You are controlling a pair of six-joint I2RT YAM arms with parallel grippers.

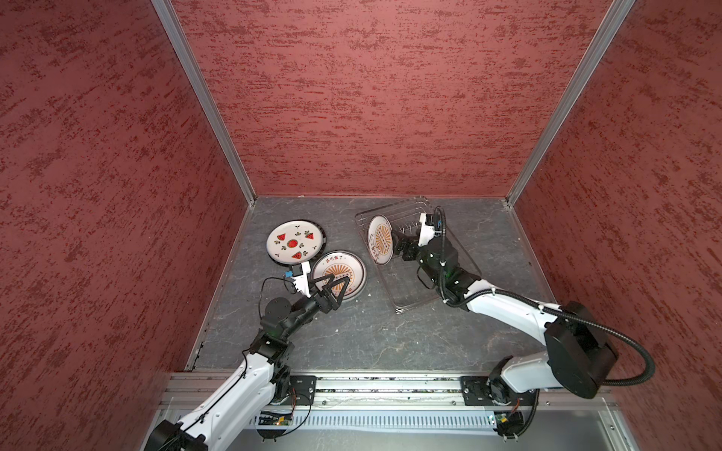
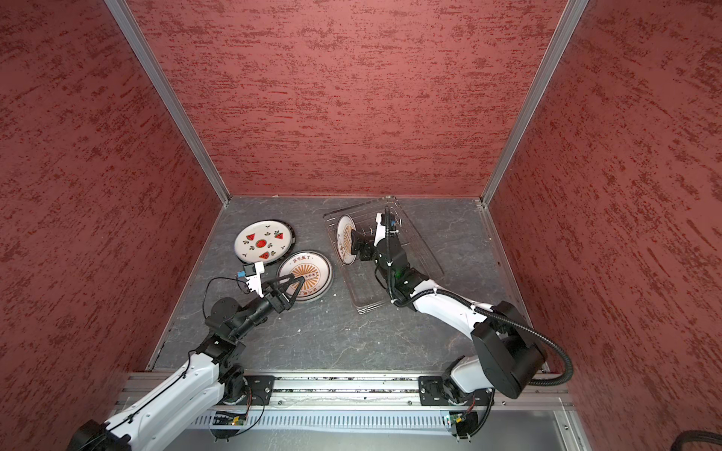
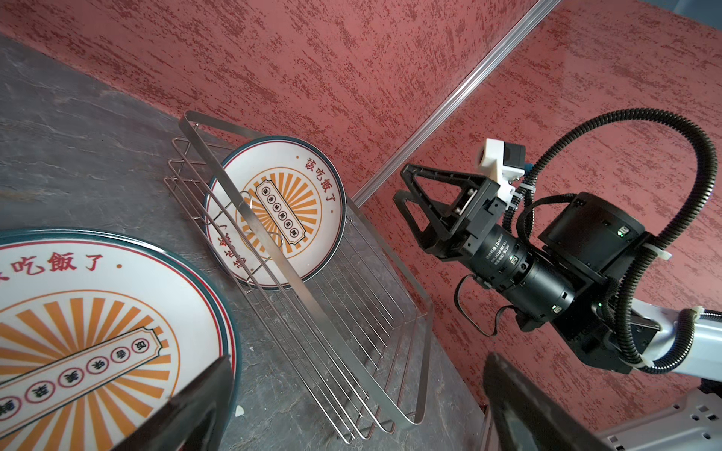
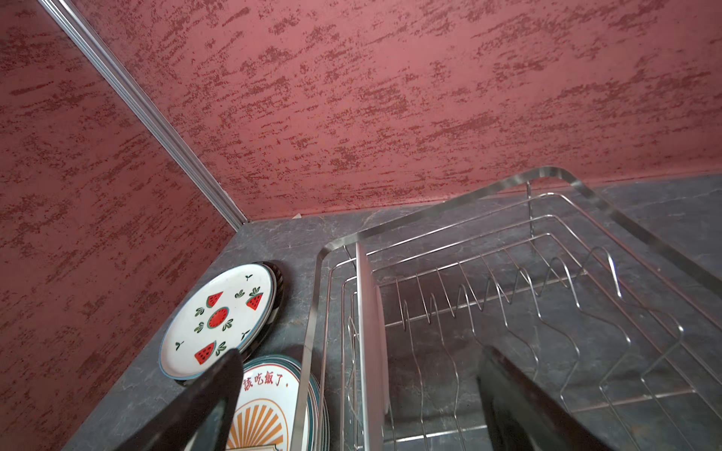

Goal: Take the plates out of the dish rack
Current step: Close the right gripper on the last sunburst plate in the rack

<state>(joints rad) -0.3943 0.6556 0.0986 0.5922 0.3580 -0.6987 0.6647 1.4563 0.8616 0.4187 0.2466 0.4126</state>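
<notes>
The dish rack (image 1: 402, 310) (image 2: 363, 308) stands at the back right. One sunburst plate (image 1: 380, 239) (image 3: 281, 211) stands in it on edge, seen edge-on in the right wrist view (image 4: 371, 312). My right gripper (image 1: 394, 240) (image 4: 359, 349) is open. Its fingers are in line with that plate's upper rim and close to it, but not touching. On the table lie a watermelon plate (image 1: 295, 244) (image 4: 218, 320), on top of a dark-rimmed one, and a sunburst plate (image 1: 334, 265) (image 3: 78, 312) on top of a stack. My left gripper (image 1: 341, 278) (image 3: 357, 357) hovers open over the sunburst plate's near edge, holding nothing.
Red walls close in the grey stone-look table at the back and both sides. The rack's prongs (image 4: 488, 296) beyond the standing plate hold nothing. The right arm (image 3: 547, 273) reaches over the rack. A metal rail (image 1: 371, 384) runs along the front.
</notes>
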